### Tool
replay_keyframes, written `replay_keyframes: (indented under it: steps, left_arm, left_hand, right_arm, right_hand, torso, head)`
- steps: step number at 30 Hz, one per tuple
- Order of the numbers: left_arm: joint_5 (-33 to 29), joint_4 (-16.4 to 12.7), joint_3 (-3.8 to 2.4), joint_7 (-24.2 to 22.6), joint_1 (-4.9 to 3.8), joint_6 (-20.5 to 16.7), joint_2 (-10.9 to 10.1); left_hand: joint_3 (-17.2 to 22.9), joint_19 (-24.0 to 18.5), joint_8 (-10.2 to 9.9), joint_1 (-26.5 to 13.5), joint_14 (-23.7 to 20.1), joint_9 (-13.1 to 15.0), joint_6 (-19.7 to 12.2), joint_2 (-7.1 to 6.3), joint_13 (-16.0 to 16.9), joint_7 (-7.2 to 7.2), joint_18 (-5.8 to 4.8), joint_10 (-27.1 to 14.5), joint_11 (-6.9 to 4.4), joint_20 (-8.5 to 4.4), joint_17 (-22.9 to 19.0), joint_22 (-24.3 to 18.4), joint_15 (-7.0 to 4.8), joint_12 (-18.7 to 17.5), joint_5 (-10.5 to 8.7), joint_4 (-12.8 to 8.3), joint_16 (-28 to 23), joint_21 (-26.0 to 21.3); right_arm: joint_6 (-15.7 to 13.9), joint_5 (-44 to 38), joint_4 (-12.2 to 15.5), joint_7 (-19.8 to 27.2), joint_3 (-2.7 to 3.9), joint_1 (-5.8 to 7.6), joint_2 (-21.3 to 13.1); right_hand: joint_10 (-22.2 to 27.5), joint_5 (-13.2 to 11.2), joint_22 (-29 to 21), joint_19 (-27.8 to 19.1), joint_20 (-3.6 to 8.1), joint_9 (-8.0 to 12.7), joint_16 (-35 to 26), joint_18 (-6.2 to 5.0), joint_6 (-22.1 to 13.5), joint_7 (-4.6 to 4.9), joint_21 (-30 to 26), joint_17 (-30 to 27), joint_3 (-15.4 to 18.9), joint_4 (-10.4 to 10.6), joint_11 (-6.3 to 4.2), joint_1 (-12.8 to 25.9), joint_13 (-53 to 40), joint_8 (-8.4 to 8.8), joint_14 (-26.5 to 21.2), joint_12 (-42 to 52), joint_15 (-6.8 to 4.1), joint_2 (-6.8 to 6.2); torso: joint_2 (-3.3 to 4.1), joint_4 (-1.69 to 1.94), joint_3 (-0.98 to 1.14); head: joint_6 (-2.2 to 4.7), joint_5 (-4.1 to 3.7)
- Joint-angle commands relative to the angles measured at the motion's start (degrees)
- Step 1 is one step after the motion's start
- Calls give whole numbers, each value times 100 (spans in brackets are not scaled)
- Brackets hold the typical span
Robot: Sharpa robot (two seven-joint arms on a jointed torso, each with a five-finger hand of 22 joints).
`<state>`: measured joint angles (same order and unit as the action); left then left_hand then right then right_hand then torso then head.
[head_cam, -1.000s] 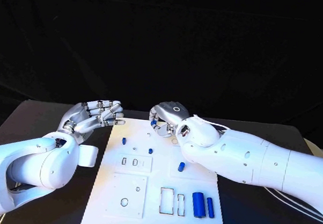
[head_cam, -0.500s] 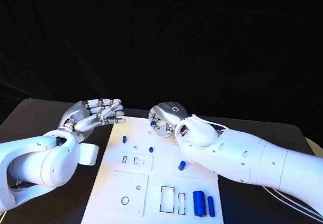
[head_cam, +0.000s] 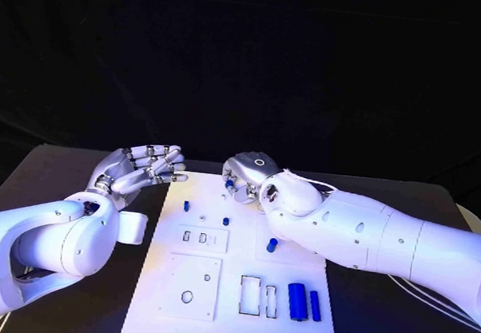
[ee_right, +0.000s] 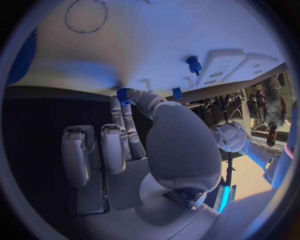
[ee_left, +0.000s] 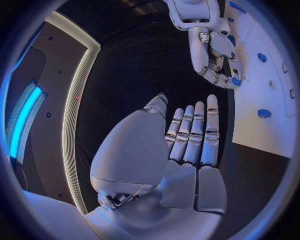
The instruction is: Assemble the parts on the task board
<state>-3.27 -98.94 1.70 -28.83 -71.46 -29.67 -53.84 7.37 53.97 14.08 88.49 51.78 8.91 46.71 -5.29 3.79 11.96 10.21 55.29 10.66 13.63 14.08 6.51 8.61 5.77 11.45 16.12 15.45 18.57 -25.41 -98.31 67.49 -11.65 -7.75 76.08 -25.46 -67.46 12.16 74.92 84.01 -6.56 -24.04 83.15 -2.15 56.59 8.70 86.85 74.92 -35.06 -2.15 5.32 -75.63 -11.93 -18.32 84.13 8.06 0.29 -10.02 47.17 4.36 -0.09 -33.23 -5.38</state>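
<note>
While right hand (head_cam: 251, 180) pinches blue part (ee_right: 122, 94), left hand (head_cam: 142, 169) held still

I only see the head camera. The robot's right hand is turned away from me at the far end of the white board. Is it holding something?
Observer: Yes. Its wrist view shows the right hand pinching a small blue plastic part at its fingertips.
Operator: What about the left hand?
Observer: Its wrist view shows the left hand holding nothing, with its fingers stretched out side by side next to the white task board.
</note>
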Motion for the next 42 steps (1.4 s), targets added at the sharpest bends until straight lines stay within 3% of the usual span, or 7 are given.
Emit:
replay_keyframes:
  steps: [1,16,27,33,37,41,42]
  left_arm:
    - [-5,-19,-6,-37,-15,99,9]
    - [-8,-5,-6,-33,-20,110,-17]
    - [-21,21,-5,-33,-21,125,-56]
    - [-22,46,-4,-28,-21,142,-53]
    - [-22,64,-3,-27,-21,151,-45]
    - [-23,76,-3,-25,-20,160,-38]
    - [-23,78,-3,-25,-20,161,-37]
  left_hand:
    - [0,-12,-29,-18,-20,-7,-50,17,-4,81,21,-9,15,46,5,-5,2,-28,-21,31,-37,-19]
    - [-3,-15,-32,-28,-26,-8,-53,19,-4,84,22,-13,18,48,8,-8,5,-35,-23,34,-42,-22]
    - [-4,-15,-33,-29,-26,-9,-55,19,-4,83,22,-14,19,49,9,-9,5,-37,-23,33,-43,-23]
    - [-4,-15,-34,-29,-28,-9,-56,18,-4,81,23,-14,20,49,11,-10,6,-40,-23,32,-45,-24]
    - [-4,-15,-34,-29,-28,-9,-56,18,-4,81,23,-14,20,49,11,-10,6,-40,-23,32,-45,-24]
    - [-3,-15,-34,-27,-29,-9,-56,19,-3,74,23,-13,22,50,13,-11,7,-42,-23,29,-46,-24]
    - [-3,-15,-34,-27,-29,-9,-56,19,-3,74,23,-13,22,50,13,-11,7,-42,-23,29,-46,-24]
  right_arm:
    - [158,-192,-19,-69,0,-13,21]
    - [-1,-186,287,-131,1,-18,-187]
    - [-333,398,1315,-8,112,105,-1120]
    - [108,1369,1691,98,159,255,-1747]
    - [566,1813,1758,89,169,303,-2053]
    - [860,1997,1791,33,172,318,-2223]
    - [920,2027,1797,13,172,320,-2257]
  right_hand:
    - [-7,15,906,179,14,-5,9,72,-66,-3,-12,83,11,38,-64,32,-204,38,296,-12,3,53]
    - [784,-217,77,-433,-164,37,-301,-127,-820,156,-532,-489,191,264,150,420,-32,536,123,-339,185,-360]
    - [424,-46,349,-218,-130,-66,-201,-64,-669,136,-387,-331,297,394,87,419,-105,491,187,-45,136,-334]
    - [-451,108,672,11,-26,-125,-61,9,-624,84,-193,-114,301,382,-80,322,-390,516,256,477,6,-373]
    - [-972,196,870,150,77,-196,38,57,-679,-31,-72,58,575,367,-202,339,-983,483,303,1259,-110,-492]
    - [-1049,410,1223,393,71,-511,415,146,-1060,59,142,777,1176,420,-277,169,-5746,266,450,6158,39,-513]
    - [-1282,371,1319,462,76,-523,452,167,-1112,67,200,877,1214,617,-104,383,-6181,264,465,6603,-10,-356]
  torso:
    - [2,-2,0]
    - [1,0,-4]
    - [-22,-35,-5]
    - [-70,-81,-12]
    - [-89,-92,-19]
    - [-94,-87,-12]
    - [-94,-85,-9]
  head:
    - [-1,20]
    - [4,18]
    - [49,12]
    - [48,13]
    - [50,20]
    - [38,28]
    - [30,29]
